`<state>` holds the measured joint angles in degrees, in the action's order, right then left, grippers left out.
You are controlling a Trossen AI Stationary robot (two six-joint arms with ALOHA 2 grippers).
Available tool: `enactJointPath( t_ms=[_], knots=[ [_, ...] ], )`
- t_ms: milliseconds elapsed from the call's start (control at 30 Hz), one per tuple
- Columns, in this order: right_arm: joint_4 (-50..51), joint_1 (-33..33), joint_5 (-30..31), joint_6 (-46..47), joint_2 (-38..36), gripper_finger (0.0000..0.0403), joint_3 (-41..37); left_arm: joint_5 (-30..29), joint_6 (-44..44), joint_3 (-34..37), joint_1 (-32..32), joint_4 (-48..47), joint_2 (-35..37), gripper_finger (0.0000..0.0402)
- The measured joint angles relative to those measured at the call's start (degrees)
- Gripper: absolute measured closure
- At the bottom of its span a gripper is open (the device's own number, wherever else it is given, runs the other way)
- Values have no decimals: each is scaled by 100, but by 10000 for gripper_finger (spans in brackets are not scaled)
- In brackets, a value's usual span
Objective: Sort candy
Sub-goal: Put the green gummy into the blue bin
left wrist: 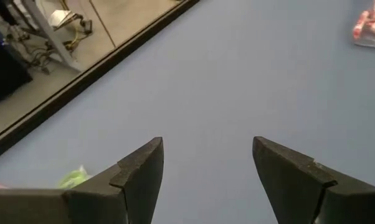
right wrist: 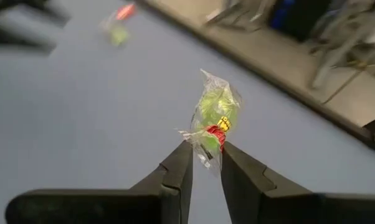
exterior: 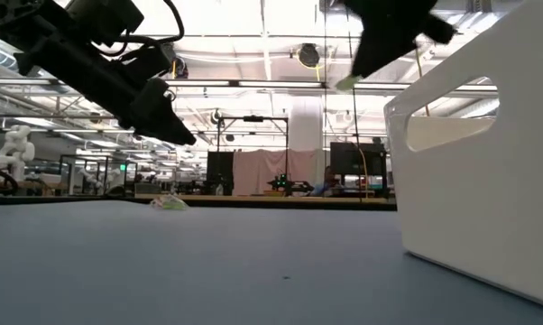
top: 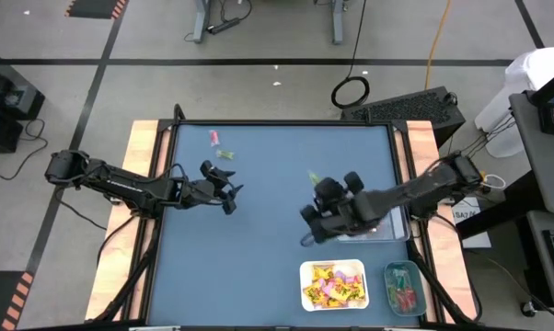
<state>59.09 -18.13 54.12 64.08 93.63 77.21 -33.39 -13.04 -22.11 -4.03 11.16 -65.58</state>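
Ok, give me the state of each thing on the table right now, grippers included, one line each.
Left gripper: open, empty, above the mat.
Right gripper: shut on the green candy.
Green candy: wrapped, pinched at one end, held off the table.
Pink candy: loose on the mat at the far side.
Small green candy: loose beside the pink one.
White tray: filled with mixed candy.
Green-tinted tray: holds a few red pieces.

Overhead, table-level, two wrist cameras — shared table (top: pixel 259 221)

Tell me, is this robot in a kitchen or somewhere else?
Not a kitchen: probably a big robot lab or workshop. The low view shows a high ceiling with pipes and strip lights, black equipment racks, and cables lie on the grey floor.
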Motion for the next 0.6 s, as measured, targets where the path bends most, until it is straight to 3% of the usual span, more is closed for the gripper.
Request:
enactJointPath(
  t_ms=[233,600],
  knots=[
    [705,-947,-1170,-69,-559,332,0,13,-168,0,189,-15,0,152],
    [1242,-2079,-3575,198,-967,332,4,184,-321,0,210,-15,0,152]
  ],
)
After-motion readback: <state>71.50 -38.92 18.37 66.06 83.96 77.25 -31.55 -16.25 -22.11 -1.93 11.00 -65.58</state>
